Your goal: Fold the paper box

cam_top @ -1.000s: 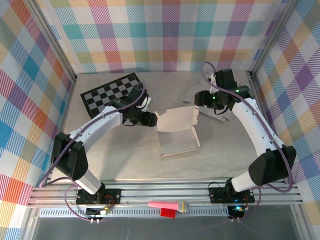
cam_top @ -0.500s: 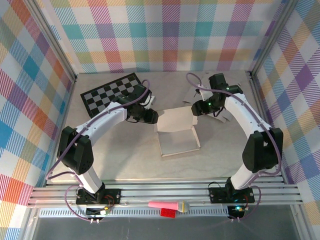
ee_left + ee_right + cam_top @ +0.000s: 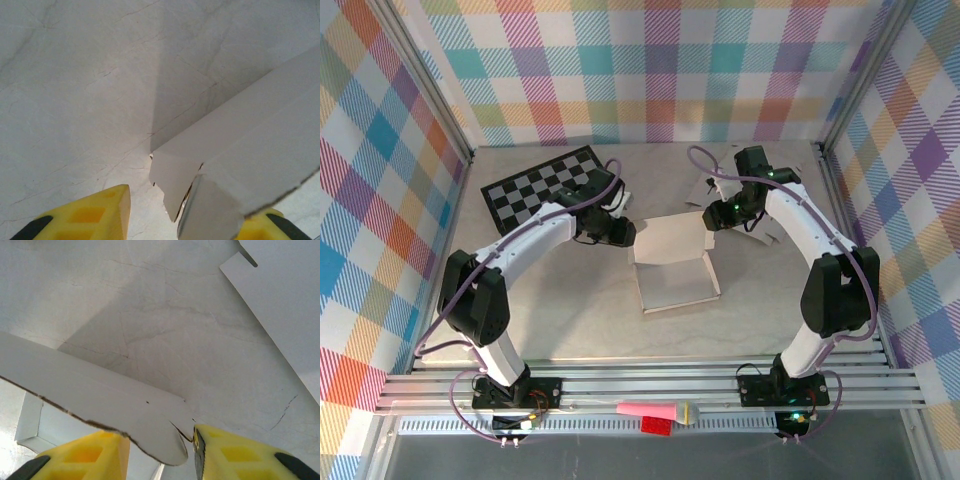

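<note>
- Compared with a second ago, the left gripper has barely moved, the right gripper has come down and turned, and the box sits where it was.
- The left gripper (image 3: 623, 233) is at the left end of the box's raised rear panel (image 3: 670, 238). In its wrist view the yellow fingers (image 3: 102, 216) straddle a small corner flap (image 3: 171, 181), partly closed. I cannot tell whether they pinch it.
- The shallow white paper box (image 3: 677, 278) lies mid-table on the grey marbled tabletop (image 3: 570, 310), between the two grippers.
- It looks light, thin and easily creased, so it would probably slide or buckle under a one-sided push. The panel's two ends, close to the fold line, seem the best holds.
- The right gripper (image 3: 713, 216) is at the panel's right end, and its fingers (image 3: 232, 455) flank a rounded tab (image 3: 161, 441). Whether they grip it is unclear.
- A flat white card blank (image 3: 285, 305) lies just beyond.
</note>
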`<state>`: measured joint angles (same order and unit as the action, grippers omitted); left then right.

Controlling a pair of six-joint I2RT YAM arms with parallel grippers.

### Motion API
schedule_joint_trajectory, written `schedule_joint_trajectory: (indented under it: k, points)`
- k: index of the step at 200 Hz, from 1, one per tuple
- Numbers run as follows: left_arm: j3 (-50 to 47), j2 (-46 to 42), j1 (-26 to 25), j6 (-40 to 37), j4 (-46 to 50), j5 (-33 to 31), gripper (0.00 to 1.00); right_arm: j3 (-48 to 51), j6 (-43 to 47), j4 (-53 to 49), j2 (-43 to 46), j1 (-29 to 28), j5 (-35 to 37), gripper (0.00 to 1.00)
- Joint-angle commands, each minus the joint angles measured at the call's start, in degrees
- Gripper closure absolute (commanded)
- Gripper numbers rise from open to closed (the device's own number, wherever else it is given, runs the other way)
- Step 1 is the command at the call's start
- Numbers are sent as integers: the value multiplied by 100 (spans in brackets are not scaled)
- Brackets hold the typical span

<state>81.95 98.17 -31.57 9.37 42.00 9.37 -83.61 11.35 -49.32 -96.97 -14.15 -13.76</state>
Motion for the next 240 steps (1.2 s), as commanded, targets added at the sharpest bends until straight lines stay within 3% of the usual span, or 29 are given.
schedule_joint_trajectory:
  k: [1,109,176,215,240]
  points:
    - [212,91,-51,-22,133,-97,68,-168,60,-102,-75,-8,-111,63]
    - [299,167,-138,39,221,-408,81,-97,-37,-25,-97,-172,166,72]
    - [369,220,-156,158,190,-567,94,0,-115,146,26,-355,542,86]
    - [447,289,-174,260,221,-715,95,80,-268,295,154,-520,806,98]
    - [488,287,-191,406,193,-869,96,170,-520,452,237,-615,1137,100]
